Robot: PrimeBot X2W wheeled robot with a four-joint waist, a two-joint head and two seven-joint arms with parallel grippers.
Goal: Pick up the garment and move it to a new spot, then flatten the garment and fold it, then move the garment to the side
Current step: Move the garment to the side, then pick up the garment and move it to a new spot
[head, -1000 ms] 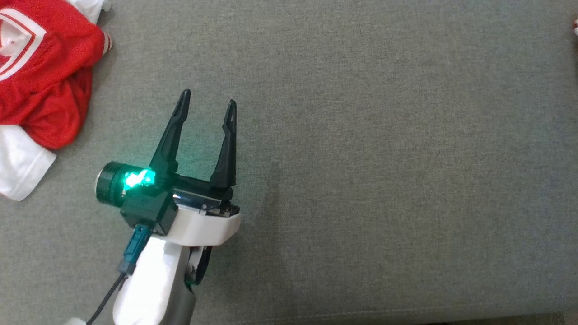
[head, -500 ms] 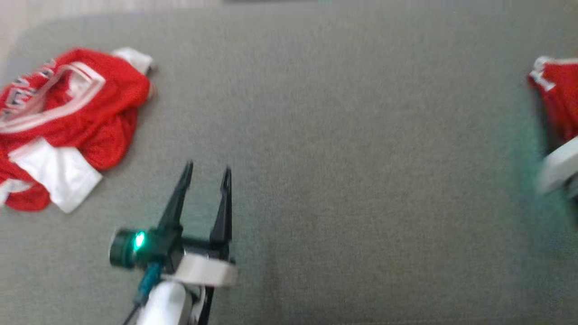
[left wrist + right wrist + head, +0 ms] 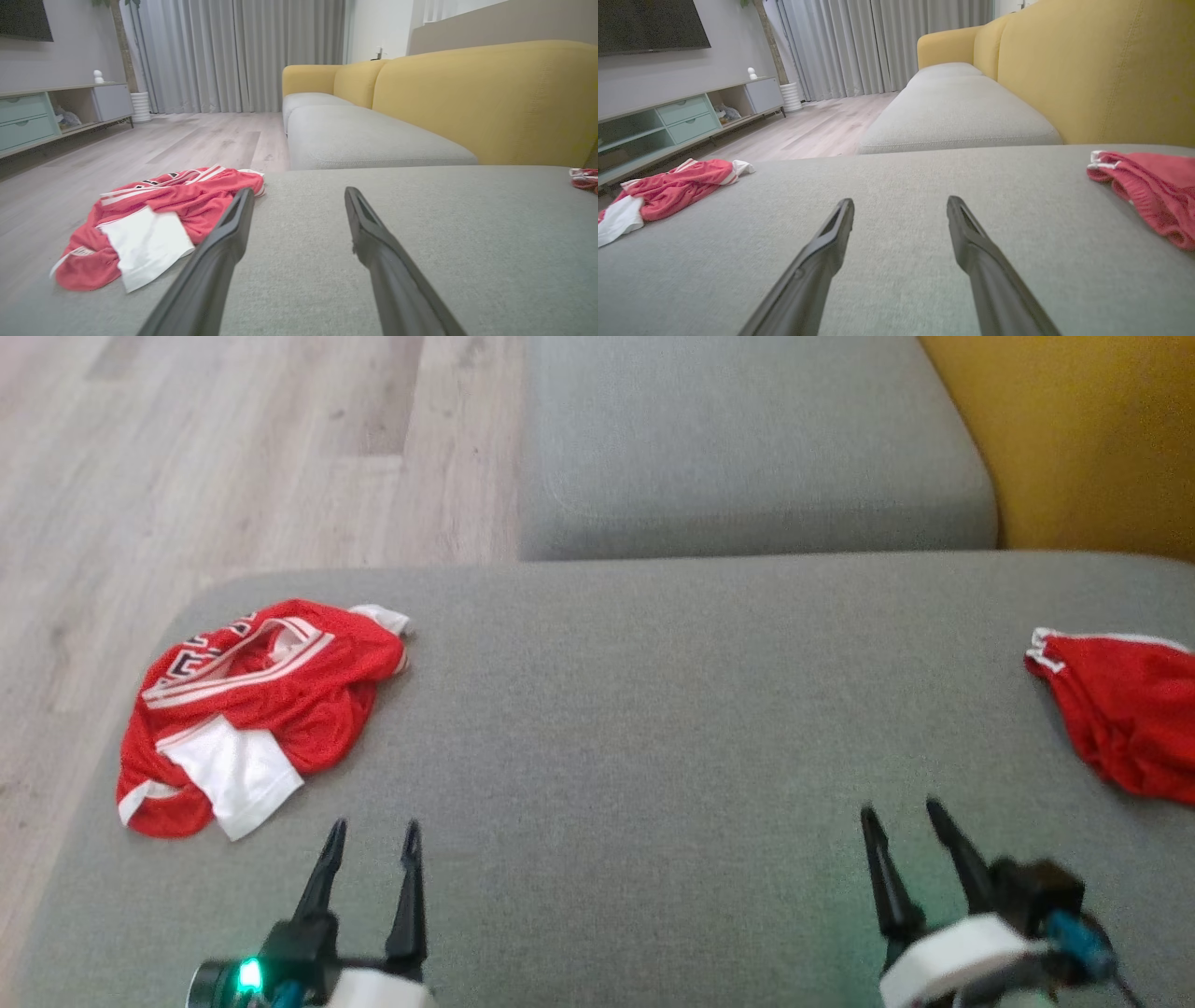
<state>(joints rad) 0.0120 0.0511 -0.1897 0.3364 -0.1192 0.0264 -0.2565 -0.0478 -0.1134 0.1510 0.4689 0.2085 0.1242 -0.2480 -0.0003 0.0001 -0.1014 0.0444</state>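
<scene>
As we read the head view from left to right, we meet first a pale wooden floor [image 3: 187,476], which lies beyond the rounded left corner of the wide grey cushion [image 3: 653,728].

Near that corner lies a red-and-white garment [image 3: 280,700]. It is crumpled in a heap on the cushion, with a striped white band on its upper side and a white panel turned out at its near edge. It touches neither gripper.

Nearer the camera and slightly to the right, the left gripper [image 3: 373,828] stands over the cushion, released, its 2 dark fingers [image 3: 224,242] spread apart. A green light glows at its base. In the left wrist view we see the heap to the left of those fingers, near but apart from them.

Further right, the right gripper [image 3: 900,810] is likewise released, its 2 fingers parted over grey fabric.

At the right edge a second red garment [image 3: 1120,709] lies bunched on the cushion, with white trim at its far left corner. It is near the right gripper but apart from it, and the frame cuts it off.

Behind the wide cushion we see a further grey seat [image 3: 747,448] and, at the upper right, a yellow backrest [image 3: 1083,429].

We cannot tell which of the 2 garments the task concerns.
</scene>
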